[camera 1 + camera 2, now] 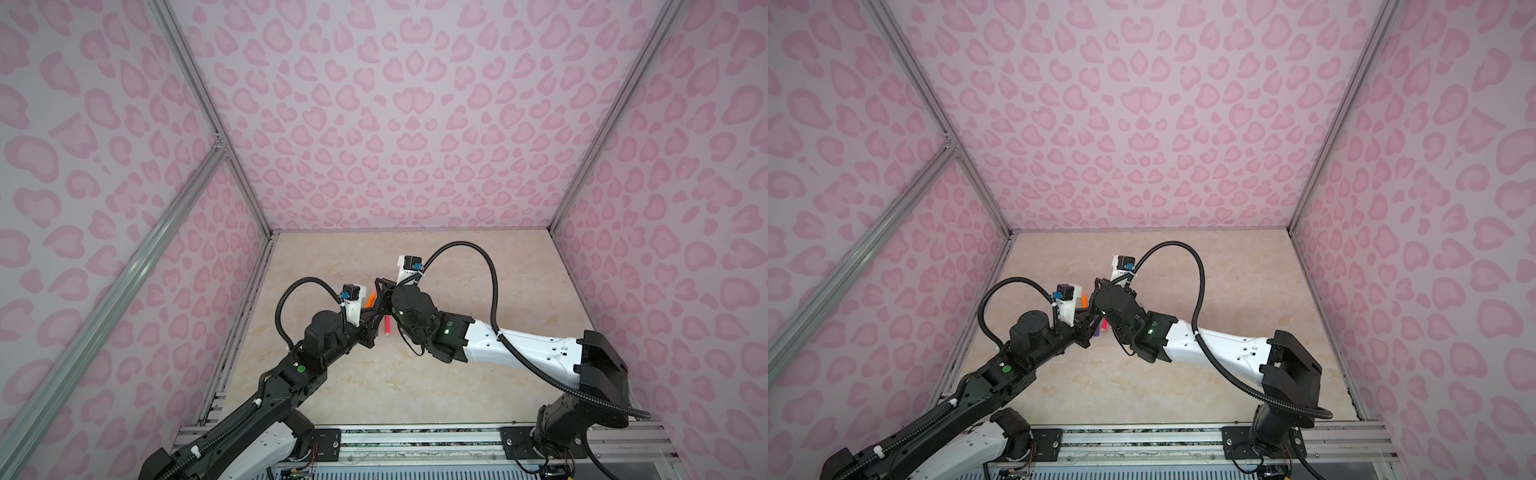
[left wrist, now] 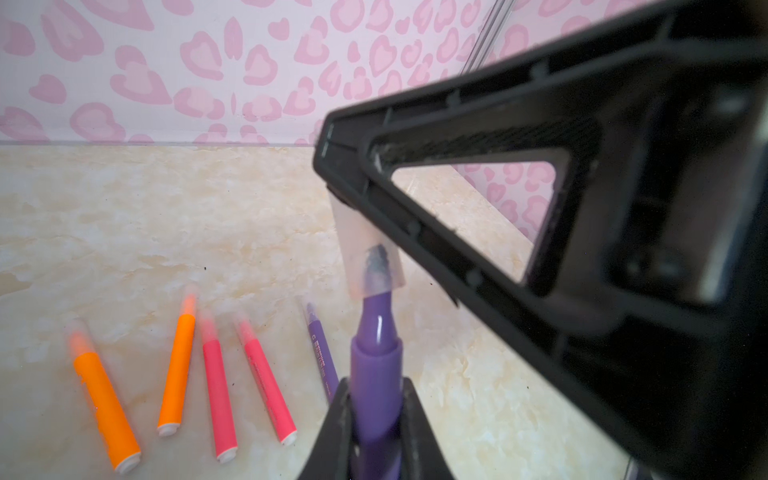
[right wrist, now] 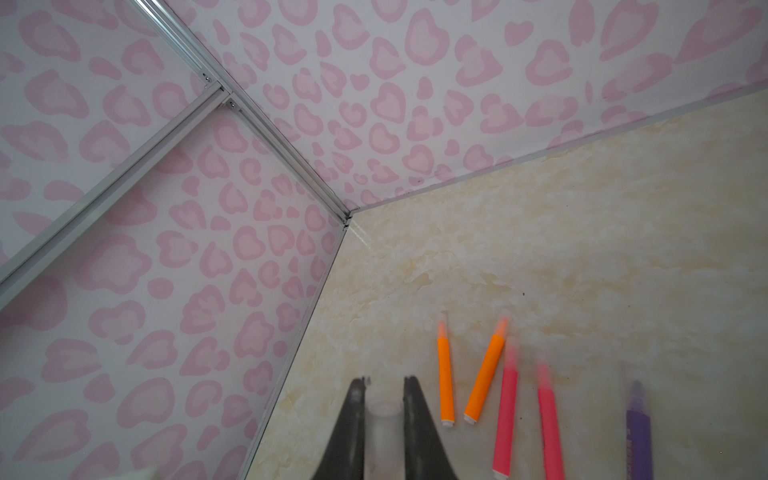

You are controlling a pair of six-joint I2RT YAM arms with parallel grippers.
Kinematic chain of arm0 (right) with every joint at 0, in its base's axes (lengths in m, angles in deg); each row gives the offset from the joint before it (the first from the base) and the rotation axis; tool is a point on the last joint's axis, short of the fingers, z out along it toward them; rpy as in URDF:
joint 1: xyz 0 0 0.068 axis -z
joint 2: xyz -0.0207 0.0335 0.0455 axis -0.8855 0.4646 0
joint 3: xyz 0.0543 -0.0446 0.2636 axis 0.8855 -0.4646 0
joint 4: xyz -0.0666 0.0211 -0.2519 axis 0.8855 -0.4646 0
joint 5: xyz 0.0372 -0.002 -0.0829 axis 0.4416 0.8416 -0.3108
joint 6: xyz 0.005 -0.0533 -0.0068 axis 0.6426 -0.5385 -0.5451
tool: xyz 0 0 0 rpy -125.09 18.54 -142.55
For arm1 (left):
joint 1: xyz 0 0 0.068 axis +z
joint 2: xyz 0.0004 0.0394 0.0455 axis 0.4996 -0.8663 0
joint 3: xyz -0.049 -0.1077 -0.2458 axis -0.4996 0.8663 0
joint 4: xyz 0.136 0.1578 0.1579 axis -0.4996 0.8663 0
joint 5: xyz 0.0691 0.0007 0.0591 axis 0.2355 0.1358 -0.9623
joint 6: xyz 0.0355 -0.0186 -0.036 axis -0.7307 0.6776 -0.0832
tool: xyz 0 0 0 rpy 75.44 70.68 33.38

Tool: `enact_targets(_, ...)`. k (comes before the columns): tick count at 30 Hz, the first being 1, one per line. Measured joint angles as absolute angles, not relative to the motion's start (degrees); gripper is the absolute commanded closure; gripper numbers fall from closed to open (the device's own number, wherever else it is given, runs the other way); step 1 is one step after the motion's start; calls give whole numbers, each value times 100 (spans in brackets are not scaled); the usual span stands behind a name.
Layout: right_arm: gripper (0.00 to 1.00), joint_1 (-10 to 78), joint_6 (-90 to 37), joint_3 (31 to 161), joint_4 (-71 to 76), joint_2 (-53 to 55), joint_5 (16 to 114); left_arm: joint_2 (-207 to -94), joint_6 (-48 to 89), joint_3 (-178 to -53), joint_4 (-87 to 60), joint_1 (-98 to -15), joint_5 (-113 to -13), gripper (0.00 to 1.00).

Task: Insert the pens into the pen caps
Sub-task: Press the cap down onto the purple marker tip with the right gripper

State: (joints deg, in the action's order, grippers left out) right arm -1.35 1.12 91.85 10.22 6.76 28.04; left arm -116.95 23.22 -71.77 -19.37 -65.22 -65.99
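Purple pen clamped in left gripper, tip just inside clear cap pinched by right gripper; held coaxial for push-fit.

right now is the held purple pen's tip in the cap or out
Partly in: the purple pen has its dark tip inside the clear cap, while its tapered neck is outside the cap's mouth.

Soft, even, fairly bright light everywhere; only faint shadows under the arms on the tabletop. Top views vignette and bend toward the corners. Wrist views blur up close, small glare streak on the held purple pen.
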Motion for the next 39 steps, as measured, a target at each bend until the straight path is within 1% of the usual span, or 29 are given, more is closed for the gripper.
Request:
enact_targets(6, 100, -135, 27, 9163, 1046, 656, 2850, -11691, 2348, -7168, -1963, -6484, -6546, 97)
enact_targets(9, 100, -139, -14, 8938, 1149, 520, 2999, -11704, 2403, -7166, -1947, -6393, -6439, 97)
enact_targets(17, 100, -117, -375, 8197, 1938, 228, 3298, -11868, 2506, -7166, -1958, -6108, -5587, 97)
enact_targets(28, 99, -45, -561, 8205, 2095, 287, 3712, -11656, 2650, -7061, -1987, -6067, -5626, 97)
enact_targets(31, 89, -19, -556, 8164, 2097, 245, 3812, -11651, 2650, -7059, -1963, -6067, -5617, 97)
enact_targets(34, 72, 7, -539, 8175, 2067, 214, 3856, -11649, 2626, -7061, -1991, -6067, -5613, 97)
enact_targets(36, 57, 14, -524, 8247, 1905, 212, 3908, -11645, 2639, -7063, -2009, -6063, -5759, 97)
enact_targets(37, 52, 12, -524, 8308, 1824, 212, 3961, -11634, 2635, -7063, -2009, -6054, -5853, 97)
enact_targets(39, 46, 25, -524, 8472, 1660, 212, 3956, -11603, 2632, -7063, -2013, -6056, -5912, 97)
